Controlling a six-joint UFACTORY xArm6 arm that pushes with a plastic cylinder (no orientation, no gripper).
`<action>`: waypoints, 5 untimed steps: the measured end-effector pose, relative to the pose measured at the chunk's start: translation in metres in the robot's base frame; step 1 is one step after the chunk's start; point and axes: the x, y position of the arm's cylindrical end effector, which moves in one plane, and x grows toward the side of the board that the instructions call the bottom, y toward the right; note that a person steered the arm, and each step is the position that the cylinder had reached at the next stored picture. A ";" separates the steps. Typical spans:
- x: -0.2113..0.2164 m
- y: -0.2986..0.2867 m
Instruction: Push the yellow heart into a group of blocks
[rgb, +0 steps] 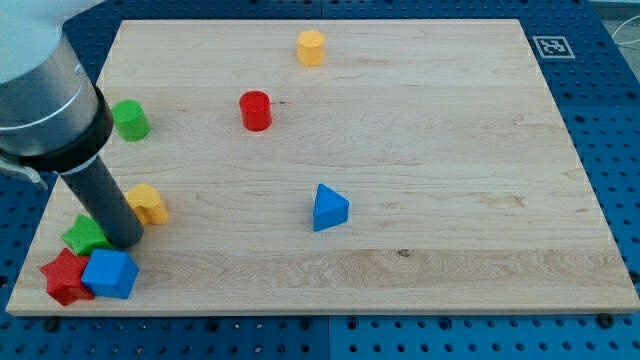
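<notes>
Item: yellow heart (147, 203). Location: near-left part of the counter (420, 250), just right of the rod and touching or almost touching it; partly hidden by the rod.

Item: my tip (127, 243). The end effector is a bare rod with no jaws, so nothing is held. The tip stands between the yellow heart and the near-left cluster, close against the green block (85, 236).

Item: target cluster, near-left corner. Green block (shape unclear), red star (66, 277), blue cube (111, 273), all touching or just beside one another.

Item: strays. Green cylinder (130, 120) at far left; red cylinder (256, 110) and yellow hexagonal block (311, 47) farther off toward the far side; blue triangle (329, 208) mid-counter.

Step in hand, judged: closing stage; the heart lies near the cluster but apart from it.

Next move, judged: the tip is on the wrong side. It should go round to the heart's far-right face, then push near-left into the green block.
</notes>
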 end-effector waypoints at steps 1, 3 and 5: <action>0.004 0.021; -0.017 0.074; -0.067 0.070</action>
